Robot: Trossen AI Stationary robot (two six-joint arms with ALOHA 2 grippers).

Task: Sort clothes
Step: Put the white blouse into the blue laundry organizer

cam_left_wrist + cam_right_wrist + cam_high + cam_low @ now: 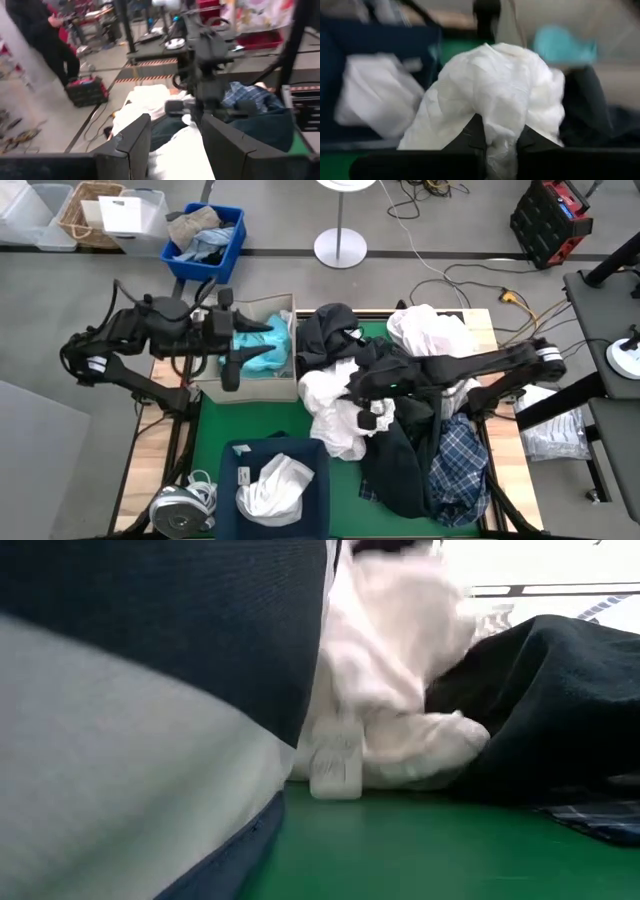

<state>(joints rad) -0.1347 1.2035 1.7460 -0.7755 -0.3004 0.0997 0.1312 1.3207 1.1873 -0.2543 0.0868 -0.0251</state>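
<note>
**Clothes in a heap, one white piece in the pincer**

While the left arm waits over the beige box, the right arm reaches into the pile on the desk (225, 425).

There are two arms. The right pincer (497, 145) is closed on a white garment (490, 90). In the right wrist view, the crumpled white cloth bulges up from between the two dark fingers. From above, this garment lies near the middle of the green mat, between the navy bin and the dark clothes.

The left pincer (229, 370) hangs above the beige box (285, 305) at the left rear of the desk. Its two fingers (131, 147) stand apart with nothing between them.

There are two containers on the desk. The beige box holds one light teal garment (262, 345), soft and bunched up. The navy bin (228, 485) at the front holds one white garment (275, 485), folded in loose lumps.

The pile on the right side of the desk has several dark navy or black garments (400, 460), limp and draped over each other. There is one blue-and-white plaid shirt (458, 460) at the front right. More white clothes (430, 330) sit at the rear right. How many white ones are in the pile cannot be told.

A blue crate (225, 240) stands on the floor behind the desk.
</note>
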